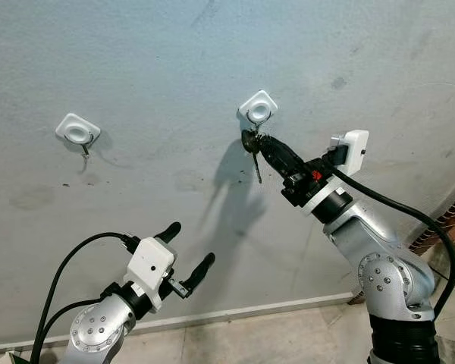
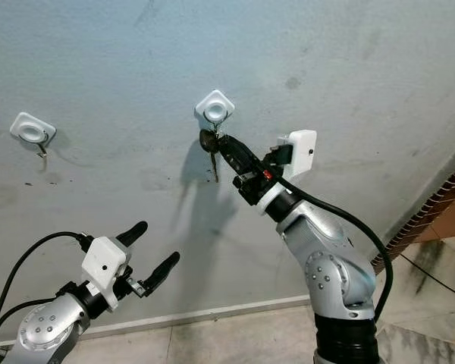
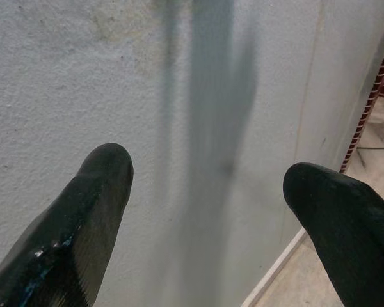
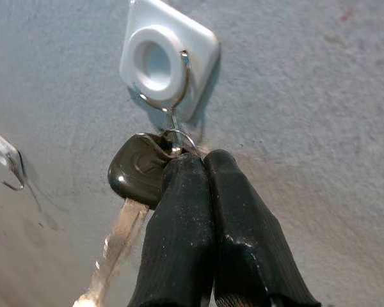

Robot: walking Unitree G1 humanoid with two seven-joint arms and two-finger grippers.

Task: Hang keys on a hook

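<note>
I have the right gripper (image 1: 262, 146) raised to the wall (image 1: 174, 61), its 2 black fingers (image 4: 205, 236) pressed tight together and pinching the ring of the key (image 4: 137, 173) right under the white hook (image 4: 169, 61). In the right wrist view the small ring sits at the lower end of the hook's wire, and the fingertips meet just at 5 o'clock of that ring. The key's dark head lies at 9 o'clock of the fingertips and its metal blade hangs down toward 7 o'clock. From the head camera, the key dangles directly at 6 o'clock of the hook, touching or nearly touching the wall.

My judgement is that the task is nearly finished: the ring looks threaded onto the wire, though I cannot tell for sure whether it is fully seated in the curl or only resting against it. What is left is to let go, draw the arm back and check that the key hangs by itself.

The left gripper (image 1: 188, 250) is low at 7 o'clock of the scene, fingers spread wide and holding nothing, pointed at bare wall. A second hook (image 1: 77, 130) sits far off at 9 o'clock of the first 1, and has nothing hung on it.
</note>
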